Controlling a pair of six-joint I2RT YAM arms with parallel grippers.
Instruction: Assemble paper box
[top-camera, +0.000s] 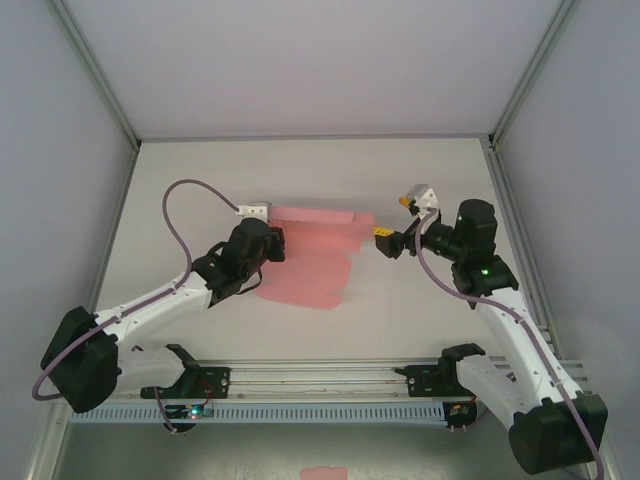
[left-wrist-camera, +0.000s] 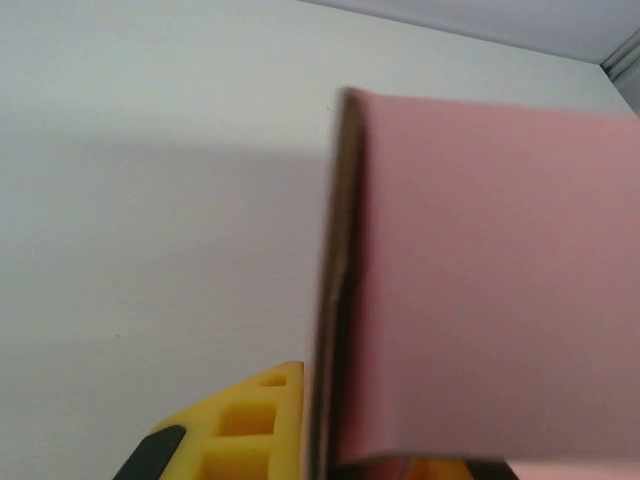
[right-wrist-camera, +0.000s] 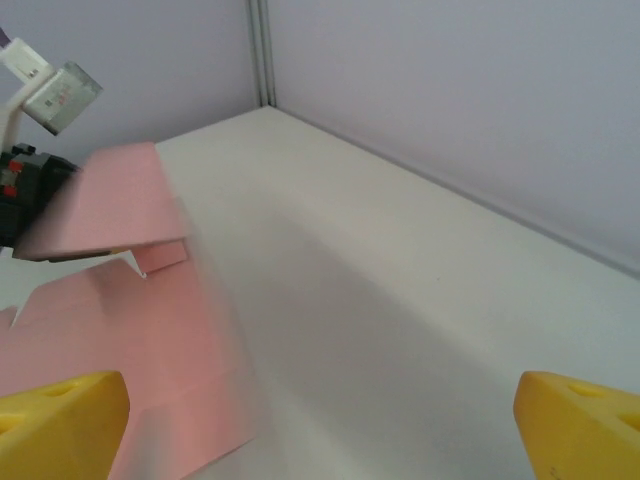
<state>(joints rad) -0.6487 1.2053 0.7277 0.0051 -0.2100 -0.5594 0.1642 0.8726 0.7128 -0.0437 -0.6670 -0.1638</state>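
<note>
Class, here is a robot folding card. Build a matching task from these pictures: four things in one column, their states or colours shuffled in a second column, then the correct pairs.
Column A
1. left end effector
2. right end effector
3. paper box
4. table

Column B
a. white surface
b. wide open, holding nothing
c. pink, partly flat with one panel lifted
d. shut on an edge of the paper box

Pairs: 1-d, 2-b, 3-c, 4-a
</note>
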